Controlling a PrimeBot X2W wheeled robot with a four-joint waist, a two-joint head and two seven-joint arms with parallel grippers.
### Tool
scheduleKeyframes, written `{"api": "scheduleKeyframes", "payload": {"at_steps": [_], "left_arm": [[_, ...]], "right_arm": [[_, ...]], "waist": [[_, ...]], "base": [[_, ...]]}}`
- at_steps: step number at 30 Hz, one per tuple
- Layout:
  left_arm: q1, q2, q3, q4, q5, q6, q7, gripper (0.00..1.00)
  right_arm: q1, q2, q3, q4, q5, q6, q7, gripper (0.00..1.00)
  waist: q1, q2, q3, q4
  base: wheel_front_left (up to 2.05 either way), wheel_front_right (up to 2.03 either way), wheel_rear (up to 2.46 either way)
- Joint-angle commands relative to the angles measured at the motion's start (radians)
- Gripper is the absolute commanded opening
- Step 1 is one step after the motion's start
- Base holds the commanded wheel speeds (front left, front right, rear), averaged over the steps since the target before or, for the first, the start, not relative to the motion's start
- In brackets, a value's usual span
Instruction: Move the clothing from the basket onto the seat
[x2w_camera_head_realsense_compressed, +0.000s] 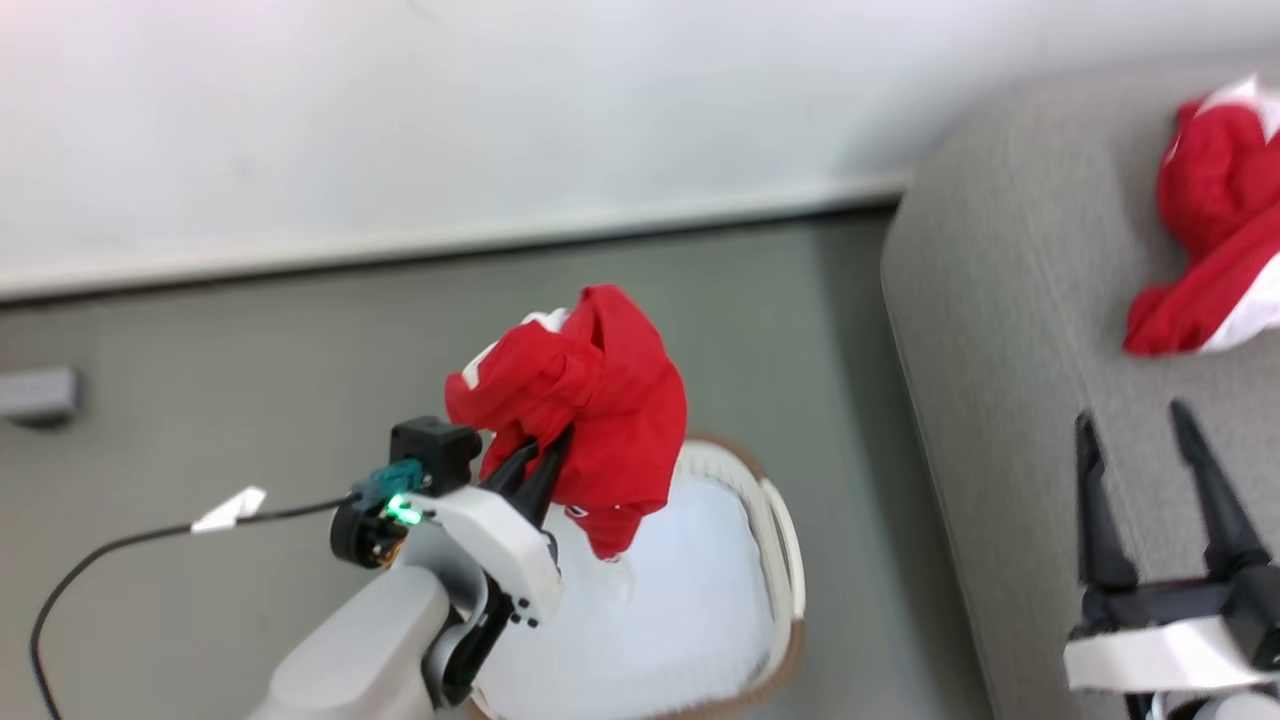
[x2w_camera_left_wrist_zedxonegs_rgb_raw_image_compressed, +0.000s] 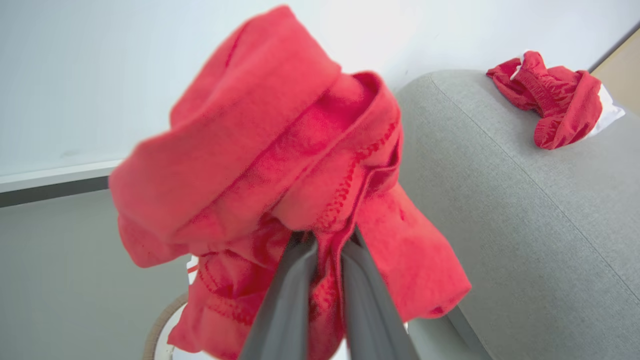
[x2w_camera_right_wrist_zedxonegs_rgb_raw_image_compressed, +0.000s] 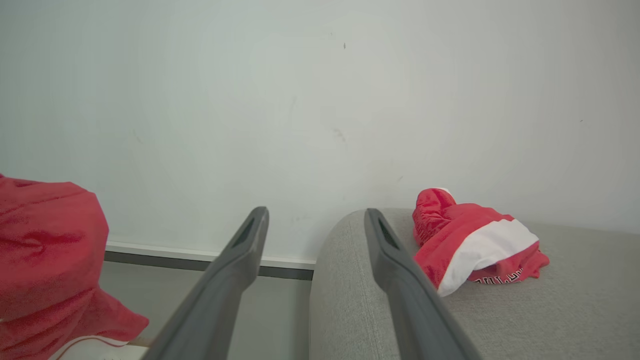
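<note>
over grey floor (x2w_camera_head_realsense_compressed: 250, 350), left gripper (x2w_camera_head_realsense_compressed: 542, 455) clamps red clothing (x2w_camera_head_realsense_compressed: 605, 390), draped long-axis downward above basket (x2w_camera_head_realsense_compressed: 778, 520); right gripper (x2w_camera_head_realsense_compressed: 1132, 414) apart.

No word or number can be read in full.

To the right of the right gripper (x2w_camera_right_wrist_zedxonegs_rgb_raw_image_compressed: 316, 212), just past its right finger, a red and white garment (x2w_camera_right_wrist_zedxonegs_rgb_raw_image_compressed: 480, 245) lies on the seat (x2w_camera_right_wrist_zedxonegs_rgb_raw_image_compressed: 575, 310). Along its lower edge runs a band of lettering (x2w_camera_right_wrist_zedxonegs_rgb_raw_image_compressed: 497, 276), black block letters with white outline. The cloth is folded there and the letters are too small to tell.

Just right of the left gripper (x2w_camera_head_realsense_compressed: 545, 455), the held garment (x2w_camera_head_realsense_compressed: 600, 390) has small dark marks (x2w_camera_head_realsense_compressed: 598, 512) at its hanging end, too blurred to read.

Left of that gripper, a white tag (x2w_camera_head_realsense_compressed: 230, 508) sits on a black cable (x2w_camera_head_realsense_compressed: 120, 545). I cannot tell if it has writing.
</note>
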Motion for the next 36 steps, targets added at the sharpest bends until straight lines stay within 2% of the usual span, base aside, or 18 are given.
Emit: {"api": "scheduleKeyframes", "payload": {"at_steps": [1, 9, 14, 21, 26, 30, 36], "left_arm": [[0.026, 0.011, 0.005, -0.026, -0.004, 0.013, -0.006, 0.0], [0.179, 0.108, 0.034, -0.267, -0.031, 0.127, 0.017, 0.0], [0.269, 0.186, 0.058, -0.439, -0.042, 0.21, 0.048, 0.0], [0.352, 0.269, 0.084, -0.605, -0.055, 0.297, 0.081, 0.0], [0.383, 0.304, 0.098, -0.672, -0.062, 0.328, 0.097, 0.0], [0.39, 0.317, 0.095, -0.709, -0.057, 0.343, 0.11, 0.0], [0.37, 0.323, 0.088, -0.747, -0.047, 0.35, 0.131, 0.0]], "right_arm": [[0.023, -0.003, 0.005, 0.008, -0.013, -0.003, 0.001, 1.0], [0.129, -0.003, 0.066, 0.068, -0.008, -0.003, 0.001, 1.0], [0.164, -0.003, 0.109, 0.079, 0.01, -0.003, 0.001, 1.0], [0.203, -0.003, 0.137, 0.083, 0.037, -0.003, 0.001, 1.0], [0.208, -0.003, 0.163, 0.078, 0.038, -0.003, 0.001, 1.0], [0.186, -0.003, 0.225, 0.066, 0.024, -0.003, 0.001, 1.0], [0.122, -0.003, 0.433, 0.068, -0.005, -0.003, 0.001, 1.0]], "waist": [[0.0003, 0.0, -0.122, 0.055], [0.0003, 0.0, -0.291, 0.081], [0.0003, 0.0, -0.333, 0.081], [0.0003, 0.0, -0.366, 0.098], [0.0003, 0.0, -0.372, 0.108], [0.0003, 0.0, -0.372, 0.111], [0.0003, 0.0, -0.373, 0.108]], "base": [[0.0, 0.0, 0.0], [0.0, 0.0, 0.0], [0.0, 0.0, 0.0], [0.0, 0.0, 0.0], [0.0, 0.0, 0.0], [0.0, 0.0, 0.0], [0.0, 0.0, 0.0]]}}
